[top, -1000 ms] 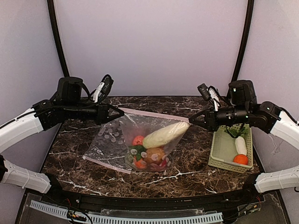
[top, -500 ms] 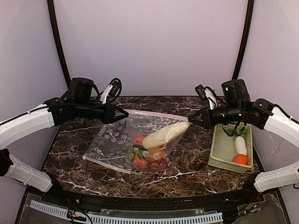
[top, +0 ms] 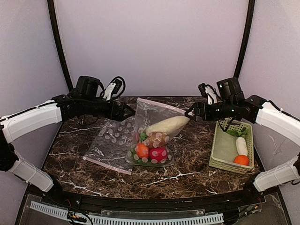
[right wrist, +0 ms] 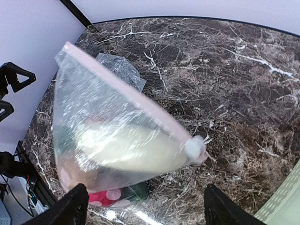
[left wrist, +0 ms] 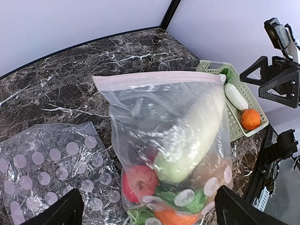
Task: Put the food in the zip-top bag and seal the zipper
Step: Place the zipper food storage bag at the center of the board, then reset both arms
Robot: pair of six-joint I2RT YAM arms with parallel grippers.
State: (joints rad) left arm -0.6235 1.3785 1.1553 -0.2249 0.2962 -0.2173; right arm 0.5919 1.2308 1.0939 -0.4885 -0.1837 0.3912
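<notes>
The zip-top bag point(top: 157, 133) stands slumped on the marble table, unheld. Its zipper point(top: 161, 105) runs as one pink band across the top. Inside lie food items: a white radish point(top: 166, 125), an orange point(top: 142, 150) and a red apple point(top: 158, 153) on greens. My left gripper point(top: 127, 112) hovers open just left of the bag's top corner. My right gripper point(top: 190, 114) hovers open at the other corner. In the left wrist view the bag point(left wrist: 173, 140) sits beyond the spread fingers of the gripper point(left wrist: 150, 211). In the right wrist view the zipper point(right wrist: 140, 101) ends ahead of the open gripper point(right wrist: 147, 206).
A second dotted bag point(top: 108, 143) lies flat to the left of the filled one. A pale green basket point(top: 216, 145) at the right holds a white radish point(top: 241, 146), an orange point(top: 242, 160) and greens point(top: 234, 132).
Both grippers have opened and let go of the bag's top corners. Both arms moved inward, and the bag, stretched wide before, has bunched narrower and settled on the table.
</notes>
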